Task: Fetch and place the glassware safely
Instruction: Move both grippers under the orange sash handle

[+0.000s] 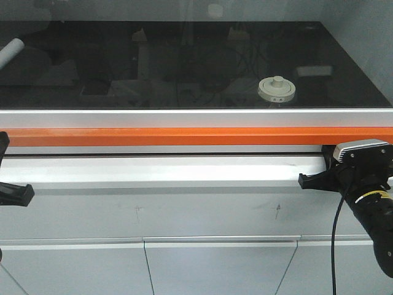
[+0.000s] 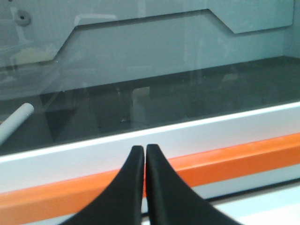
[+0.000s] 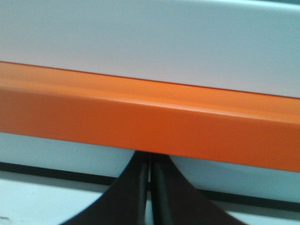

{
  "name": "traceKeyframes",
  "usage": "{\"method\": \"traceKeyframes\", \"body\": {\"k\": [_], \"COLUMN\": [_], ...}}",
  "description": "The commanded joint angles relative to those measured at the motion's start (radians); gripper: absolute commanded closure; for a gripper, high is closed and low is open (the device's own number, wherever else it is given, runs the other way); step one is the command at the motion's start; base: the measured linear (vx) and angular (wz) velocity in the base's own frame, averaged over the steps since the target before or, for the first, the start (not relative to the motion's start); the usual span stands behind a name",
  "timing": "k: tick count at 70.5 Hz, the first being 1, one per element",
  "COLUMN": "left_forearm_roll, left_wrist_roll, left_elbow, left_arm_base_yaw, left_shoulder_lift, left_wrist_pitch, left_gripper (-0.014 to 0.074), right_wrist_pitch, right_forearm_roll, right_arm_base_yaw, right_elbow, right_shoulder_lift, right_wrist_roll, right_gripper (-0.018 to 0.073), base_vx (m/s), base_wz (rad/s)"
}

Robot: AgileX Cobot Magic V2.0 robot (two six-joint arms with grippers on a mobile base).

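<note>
Front view of a cabinet-style enclosure with both arms waiting outside it. The jar, squat and cream-white with a central knob, stands upright on the dark work surface at about 2 o'clock from the frame's centre, nothing touching it. A white tube lies well apart at 10 o'clock. Reflections across the interior suggest a glass pane stands between the arms and the jar, closed off along its lower edge by the orange bar; this is probably why neither arm reaches inward yet.

The right gripper sits at 4 o'clock, just below the bar. Its wrist view shows the fingers pressed together, tips at the bar's underside; contact cannot be judged. The left gripper, at 8 o'clock in the front view, also has its fingers together and empty, aimed at the bar.

Both arms hang low and symmetric near the bar's ends, a placement suited to lifting it evenly. Fetching has not begun; the next step likely calls for opening the front before any approach to the fragile jar.
</note>
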Motion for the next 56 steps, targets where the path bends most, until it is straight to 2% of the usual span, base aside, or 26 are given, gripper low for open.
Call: {"method": "traceKeyframes", "body": {"k": [1,19,32,45,56], "left_forearm_roll": [-0.007,-0.007,-0.012,-0.087,-0.098], "left_wrist_roll": [-0.003,-0.003,-0.003,-0.003,-0.003], "left_elbow": [-0.023,-0.023,-0.023,-0.024,-0.026], "left_arm_base_yaw": [-0.007,-0.007,-0.007,-0.007,-0.007], "left_shoulder_lift": [0.017,0.193,0.344,0.482,0.577], "left_wrist_pitch": [-0.052,-0.134,-0.320,-0.444,-0.509], "left_gripper": [0.0603,0.0603,0.0603,0.0603,0.0603], "right_wrist_pitch": [-0.180,-0.180,-0.180,-0.180,-0.180], "right_forearm_roll": [-0.004,-0.006,-0.007,-0.007,-0.007], "right_arm_base_yaw": [-0.004,-0.004,-0.004,-0.004,-0.004], "right_elbow": [-0.032,-0.032,-0.032,-0.032,-0.032], "right_shoulder_lift": [-0.041,-0.041,-0.041,-0.041,-0.041], "right_wrist_roll": [-0.003,-0.002,0.023,0.024,0.024], "right_gripper": [0.0560,0.0560,0.0560,0.0560,0.0560], "base_vx": [0.00,0.00,0.00,0.00,0.00], "base_wz": [0.00,0.00,0.00,0.00,0.00]}}
